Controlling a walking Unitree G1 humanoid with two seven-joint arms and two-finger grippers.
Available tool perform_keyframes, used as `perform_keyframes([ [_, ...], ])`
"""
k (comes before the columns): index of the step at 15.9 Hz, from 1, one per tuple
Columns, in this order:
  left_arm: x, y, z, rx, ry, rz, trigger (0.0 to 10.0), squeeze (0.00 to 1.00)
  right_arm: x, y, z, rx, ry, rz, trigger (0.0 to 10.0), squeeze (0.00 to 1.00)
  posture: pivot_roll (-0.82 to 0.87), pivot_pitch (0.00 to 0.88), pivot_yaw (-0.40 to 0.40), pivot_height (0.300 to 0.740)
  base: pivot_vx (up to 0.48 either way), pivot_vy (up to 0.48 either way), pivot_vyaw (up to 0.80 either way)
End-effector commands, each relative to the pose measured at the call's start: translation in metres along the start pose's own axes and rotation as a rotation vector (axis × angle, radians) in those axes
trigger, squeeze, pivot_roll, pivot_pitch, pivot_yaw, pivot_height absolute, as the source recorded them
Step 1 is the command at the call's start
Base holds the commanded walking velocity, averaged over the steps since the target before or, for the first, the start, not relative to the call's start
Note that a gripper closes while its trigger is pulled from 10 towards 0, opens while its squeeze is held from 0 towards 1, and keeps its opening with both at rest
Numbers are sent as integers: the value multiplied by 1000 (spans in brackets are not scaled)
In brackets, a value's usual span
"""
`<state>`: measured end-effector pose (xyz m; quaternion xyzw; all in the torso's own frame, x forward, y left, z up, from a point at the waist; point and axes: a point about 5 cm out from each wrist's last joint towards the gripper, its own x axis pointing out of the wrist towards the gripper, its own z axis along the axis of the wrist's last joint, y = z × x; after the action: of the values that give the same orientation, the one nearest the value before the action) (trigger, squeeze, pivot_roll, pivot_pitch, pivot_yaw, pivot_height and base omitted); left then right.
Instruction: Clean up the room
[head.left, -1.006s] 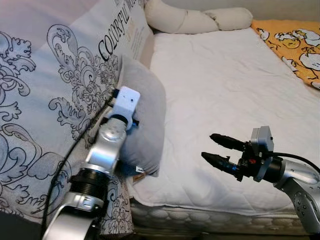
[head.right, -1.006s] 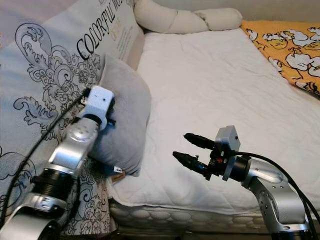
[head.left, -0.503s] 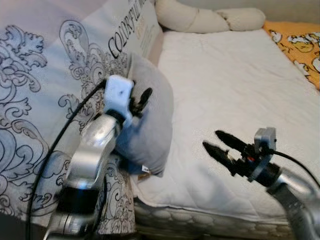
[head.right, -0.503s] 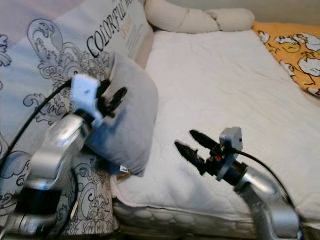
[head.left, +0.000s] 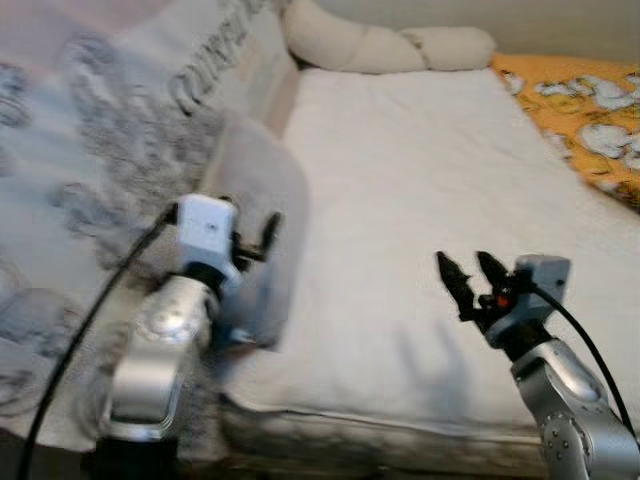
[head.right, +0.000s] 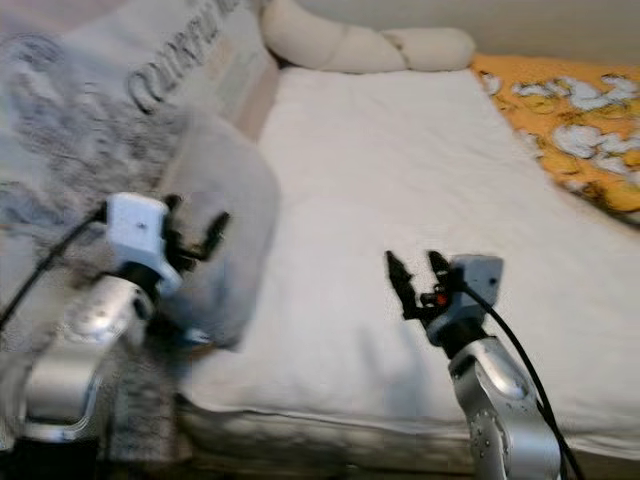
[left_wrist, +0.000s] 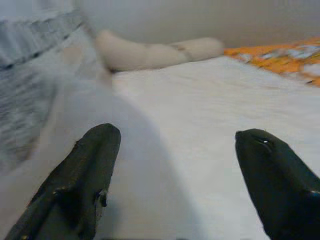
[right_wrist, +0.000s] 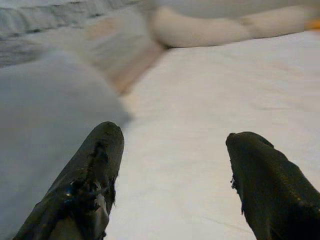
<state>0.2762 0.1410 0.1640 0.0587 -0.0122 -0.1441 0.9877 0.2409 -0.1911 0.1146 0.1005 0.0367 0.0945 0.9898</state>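
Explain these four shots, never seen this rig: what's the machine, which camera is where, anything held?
A humanoid robot with two silver arms stands at a bed. The two wide shots come from its head camera; the two close ones look along each wrist's black fingers. The left tool is open beside the soft grey pillow, which stands against a grey patterned duvet. The right tool hovers open over the white quilted mattress. Neither holds anything. A long cream bolster and an orange patterned blanket lie further off.

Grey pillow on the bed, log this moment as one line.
grey pillow: at mattress left edge | left end effector: open, at pillow | right end effector: open, above mattress
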Motion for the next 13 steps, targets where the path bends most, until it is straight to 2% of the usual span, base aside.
perform_keyframes([
  [1, -3, 3, 3, 22, -2, 12, 10000, 988, 5, 5, 3, -11, -17, -8, 10000, 0, -27, 0, -14, 740, 0, -480, 0],
  [4, -5, 8, -4, -21, 20, 76, 10000, 965, 7, 10, 2, -88, -26, -39, 10000, 0, -27, 0, -21, 740, 0, -480, 0],
  [7, -16, 18, -17, 15, 92, 135, 10000, 965, 2, -1, 1, -51, -42, -101, 10000, 27, -14, 0, -42, 740, 0, -480, 0],
  [8, -17, 20, -18, 17, 102, 145, 10000, 965, 2, -2, 0, -59, -40, -112, 10000, 639, -14, 0, -42, 740, 0, -480, 0],
  [9, -18, 21, -21, 21, 114, 156, 10000, 965, 2, -3, -2, -67, -30, -116, 10000, 639, -14, 0, -42, 740, 0, -480, 0],
  [10, -20, 24, -24, 23, 126, 172, 10000, 961, 1, -5, -5, -51, -15, -130, 10000, 1000, -11, 0, -53, 740, 0, -480, 0],
  [12, -26, 31, -30, 23, 157, 219, 10000, 965, 1, -12, -10, -41, 4, -202, 10000, 1000, -9, 0, -63, 740, 0, -480, 0],
  [13, -29, 32, -33, 21, 168, 231, 10000, 965, 3, -12, -9, -65, -4, -196, 10000, 1000, -6, 0, -68, 740, 0, -480, 0],
])
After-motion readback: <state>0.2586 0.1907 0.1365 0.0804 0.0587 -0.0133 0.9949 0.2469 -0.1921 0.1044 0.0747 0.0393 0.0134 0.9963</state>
